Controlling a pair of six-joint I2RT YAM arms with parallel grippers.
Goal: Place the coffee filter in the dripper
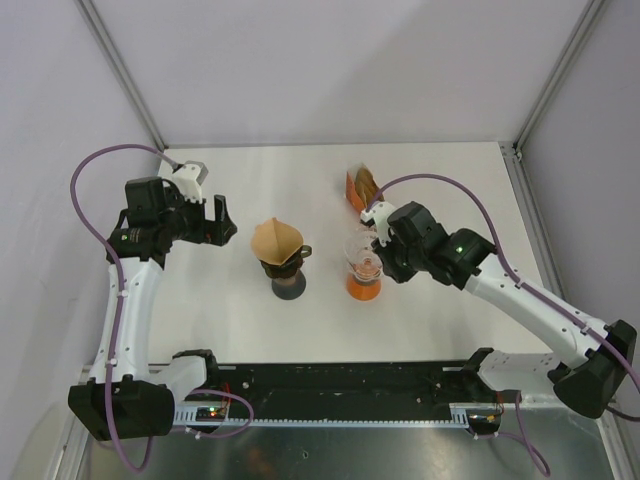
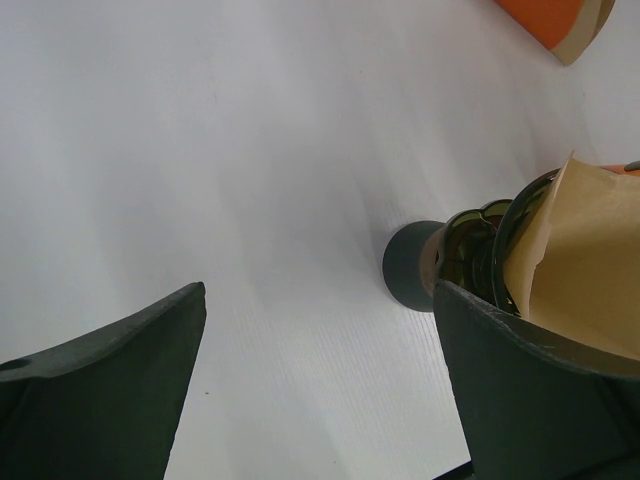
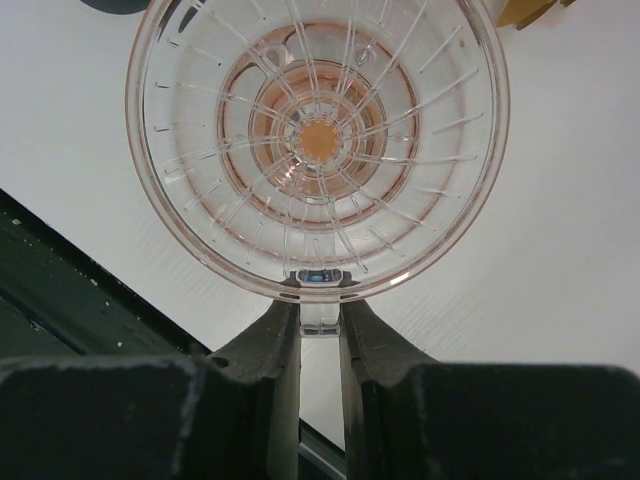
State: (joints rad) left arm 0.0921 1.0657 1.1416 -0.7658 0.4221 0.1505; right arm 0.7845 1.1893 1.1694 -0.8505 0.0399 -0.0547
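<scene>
A brown paper coffee filter (image 1: 275, 238) sits in a dark green glass dripper (image 1: 286, 265) on a dark round base (image 1: 290, 290). My left gripper (image 1: 226, 221) is open and empty, just left of it and apart from it. In the left wrist view the filter (image 2: 590, 270) and dripper (image 2: 478, 248) show behind my right finger (image 2: 540, 390); the left gripper (image 2: 320, 300) holds nothing. My right gripper (image 1: 374, 246) is shut on the handle tab (image 3: 320, 318) of a clear ribbed dripper (image 3: 318, 145) standing on an orange base (image 1: 364, 288).
An orange and tan filter holder (image 1: 360, 185) stands at the back of the white table (image 1: 450, 190), behind the clear dripper (image 1: 360, 252); its corner shows in the left wrist view (image 2: 555, 20). A black rail (image 1: 340, 385) runs along the near edge.
</scene>
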